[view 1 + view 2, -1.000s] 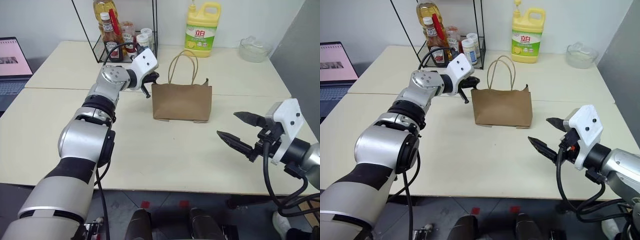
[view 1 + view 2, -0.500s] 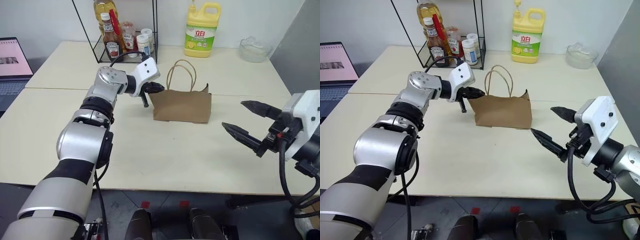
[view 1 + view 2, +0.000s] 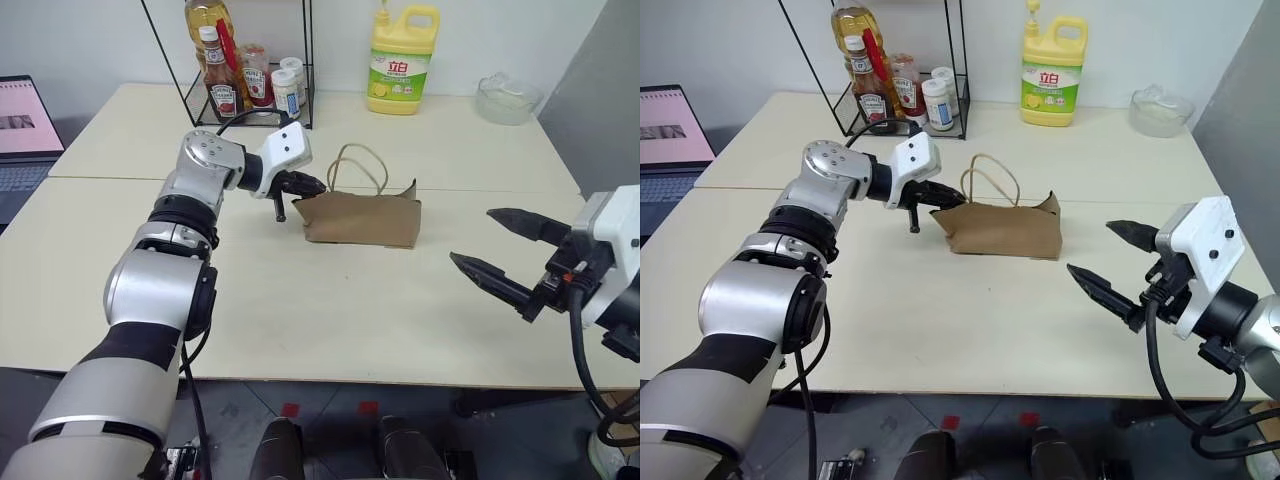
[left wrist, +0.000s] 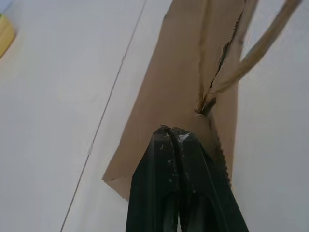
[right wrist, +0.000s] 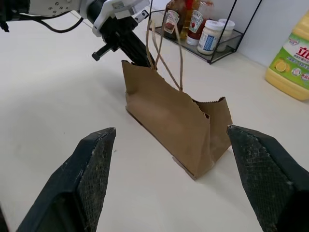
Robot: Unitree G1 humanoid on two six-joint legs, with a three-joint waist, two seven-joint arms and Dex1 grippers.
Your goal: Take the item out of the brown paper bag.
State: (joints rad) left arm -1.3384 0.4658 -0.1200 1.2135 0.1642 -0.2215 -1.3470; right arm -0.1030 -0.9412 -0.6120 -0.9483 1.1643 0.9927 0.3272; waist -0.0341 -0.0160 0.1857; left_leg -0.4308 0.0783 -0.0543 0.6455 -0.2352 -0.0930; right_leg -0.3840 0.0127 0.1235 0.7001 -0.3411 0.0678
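Two pale worktops (image 3: 330,300) meet under our left hand (image 3: 305,186), clamped on the bag (image 3: 362,217); our right hand (image 3: 500,255) is apart; the yellow jug (image 3: 403,60) has Chinese writing.

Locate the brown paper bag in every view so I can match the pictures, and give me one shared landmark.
Left eye view: brown paper bag at centre, on the table.
Right eye view: bag at centre, slightly above the middle.
Left wrist view: bag runs up from the shut left pincer, which pinches its top edge.
Right wrist view: bag central, between the open right pincer's fingers.
Shared landmark: the bag's loop handles.
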